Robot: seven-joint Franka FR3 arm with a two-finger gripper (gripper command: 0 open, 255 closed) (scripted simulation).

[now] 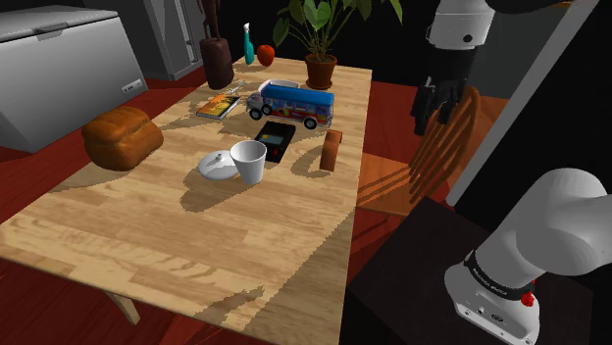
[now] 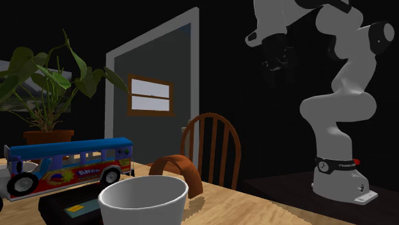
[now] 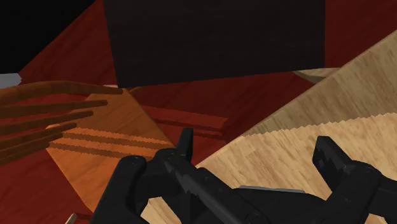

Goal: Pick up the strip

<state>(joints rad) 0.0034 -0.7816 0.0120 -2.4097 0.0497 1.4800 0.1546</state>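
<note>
1. Strip (image 1: 331,150): brown and bent into an arch, it stands on the wooden table (image 1: 147,235), close to the edge that faces the chair (image 1: 443,152).
2. Gripper (image 1: 433,120): it hangs above the chair, off the table and well apart from the strip.
3. Fingers (image 3: 185,145): spread apart, with nothing between them.
4. Neighbours of the strip: a black device (image 1: 276,140), a white cup (image 1: 249,160) and a toy bus (image 1: 290,103).

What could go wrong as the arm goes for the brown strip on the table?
1. The hand hangs above the chair, so a low path to the strip could clip the chair back.
2. The strip stands on edge near the edge of the table; a nudge might topple it.
</note>
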